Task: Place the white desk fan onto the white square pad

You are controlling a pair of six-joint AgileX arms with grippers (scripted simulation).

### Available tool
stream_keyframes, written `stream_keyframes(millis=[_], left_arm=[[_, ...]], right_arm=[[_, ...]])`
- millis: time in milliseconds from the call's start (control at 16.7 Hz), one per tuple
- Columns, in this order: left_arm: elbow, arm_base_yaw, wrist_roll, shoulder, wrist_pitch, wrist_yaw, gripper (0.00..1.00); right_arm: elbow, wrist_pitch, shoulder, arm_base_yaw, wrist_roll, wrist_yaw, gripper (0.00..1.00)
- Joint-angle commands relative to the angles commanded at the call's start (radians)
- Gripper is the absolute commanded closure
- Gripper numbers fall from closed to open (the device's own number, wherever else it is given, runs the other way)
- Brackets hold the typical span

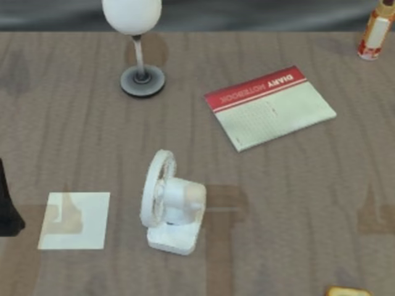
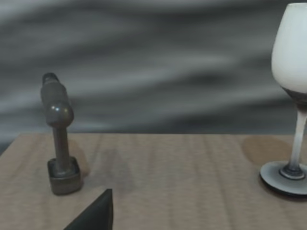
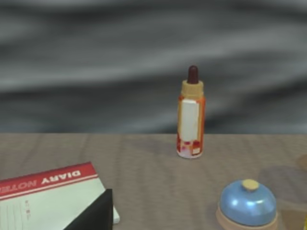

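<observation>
On the worktop [image 1: 290, 203], seen from above, I log these items:

1. White desk fan [image 1: 171, 203]: just below centre, standing upright on its block base, ring guard facing toward 9 o'clock. Nothing grips it.
2. White square pad [image 1: 75, 220]: lying flat at 9 o'clock of the fan, near it but apart, with a strip of bare wood between them. Nothing sits on the pad.
3. Wine glass [image 1: 133, 24]: at 12 o'clock of the fan, well apart, on a thin stem with a dark round base.
4. Notebook [image 1: 270, 106] with a red strip: at about 1 o'clock of the fan, lying flat and turned at an angle.
5. Dropper bottle [image 1: 376, 31]: far corner at 2 o'clock, upright, orange and white.
6. Dark hammer-shaped object [image 2: 57, 134]: standing on its base, shown in the left wrist view only.
7. Blue bell [image 3: 247, 203]: shown in the right wrist view, near the bottle.
8. Small orange-yellow thing [image 1: 349, 291] at the near edge, 4 o'clock of the fan; too cut off for me to identify.

Left arm [image 1: 7, 206]: a dark shape at the left edge, at 9 o'clock of the pad. I cannot tell how its end effector stands. The right arm is outside the top view; its end effector's state I cannot tell either. Each wrist view shows only a dark wedge at its edge.
</observation>
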Motion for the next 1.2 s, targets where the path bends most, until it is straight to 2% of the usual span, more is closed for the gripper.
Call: stream_keyframes(millis=[240,480,1200], left_arm=[[0.029,-0.014,-0.006,0.031,-0.030,0.000,0.00],[0.206,-0.086,-0.045,0.219,-0.195,-0.001,0.00],[1.231,-0.445,-0.270,1.355,-0.963,0.000,0.00]], right_arm=[[0.000,0.000,0.000,0.000,0.000,0.000,0.00],[0.000,0.000,0.000,0.000,0.000,0.000,0.00],[0.000,0.000,0.000,0.000,0.000,0.000,0.00]])
